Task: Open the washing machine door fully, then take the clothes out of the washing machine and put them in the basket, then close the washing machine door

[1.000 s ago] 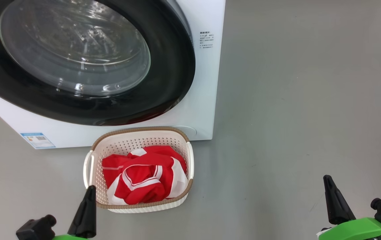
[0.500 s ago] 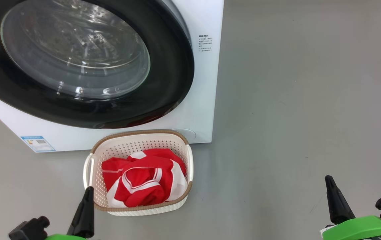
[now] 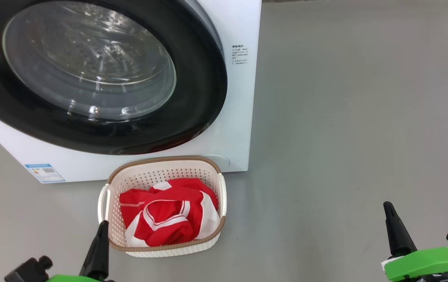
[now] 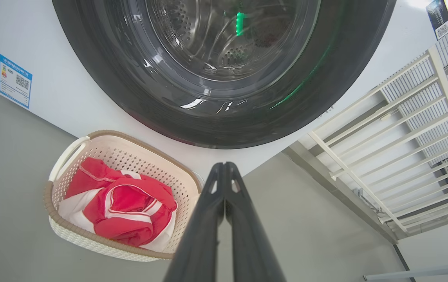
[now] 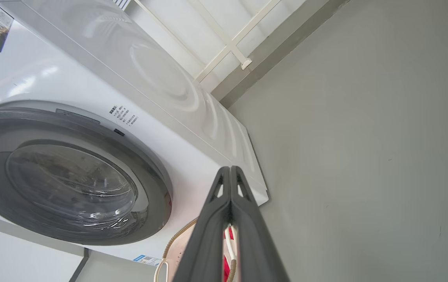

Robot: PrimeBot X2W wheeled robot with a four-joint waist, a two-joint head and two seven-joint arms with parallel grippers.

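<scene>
Washing machine door (image 3: 91, 74) looks flush against washing machine (image 3: 239, 117), so closing step seems done. Clothes (image 3: 165, 219) heaped in basket (image 3: 161, 161), which sits on floor (image 3: 345, 137) just below door, handy for short drop. Left gripper (image 3: 102, 231) and right gripper (image 3: 389, 211) pinched tight, both empty, low and clear of everything, guessing parked.

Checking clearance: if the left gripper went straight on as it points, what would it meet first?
Probably the washing machine, its white front just under the washing machine door; depth unclear.
</scene>
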